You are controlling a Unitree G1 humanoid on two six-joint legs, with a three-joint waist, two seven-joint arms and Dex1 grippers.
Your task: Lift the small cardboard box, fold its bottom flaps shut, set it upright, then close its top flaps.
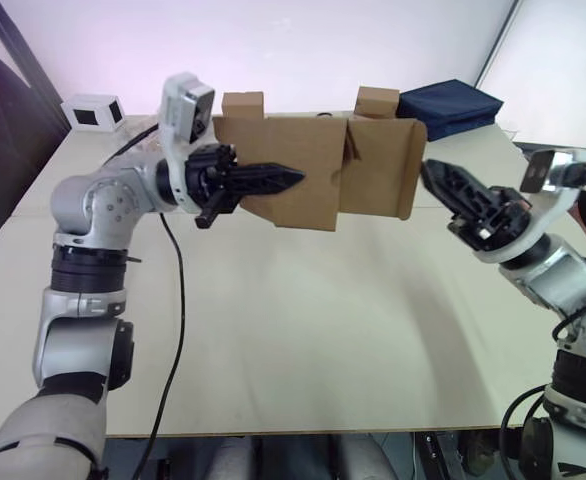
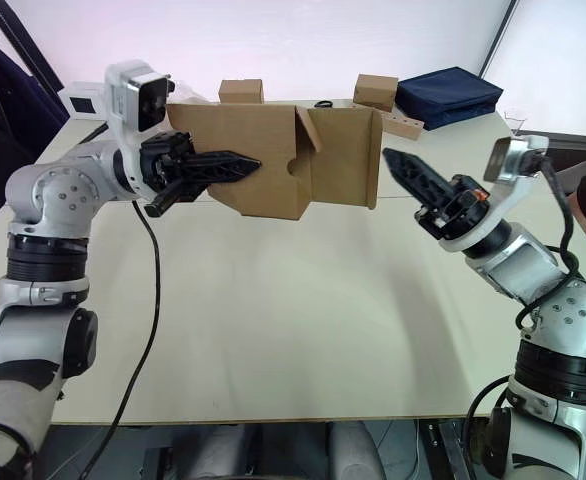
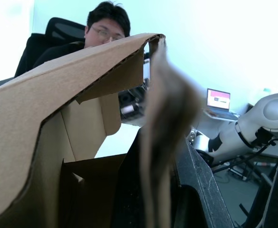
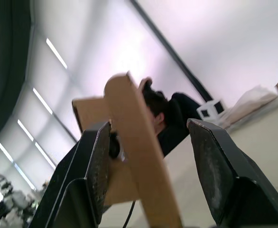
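Pale table (image 1: 303, 330) across the frame, white wall behind. Held in the air at upper centre: small cardboard box (image 1: 318, 165), flaps hanging loose. Left hand (image 1: 273, 180) pinched shut on the box's near wall, from the left. Right hand (image 2: 405, 168) at centre right, fingers part open, just beside the box's right edge. Further back, upper left: white box (image 1: 93, 110).
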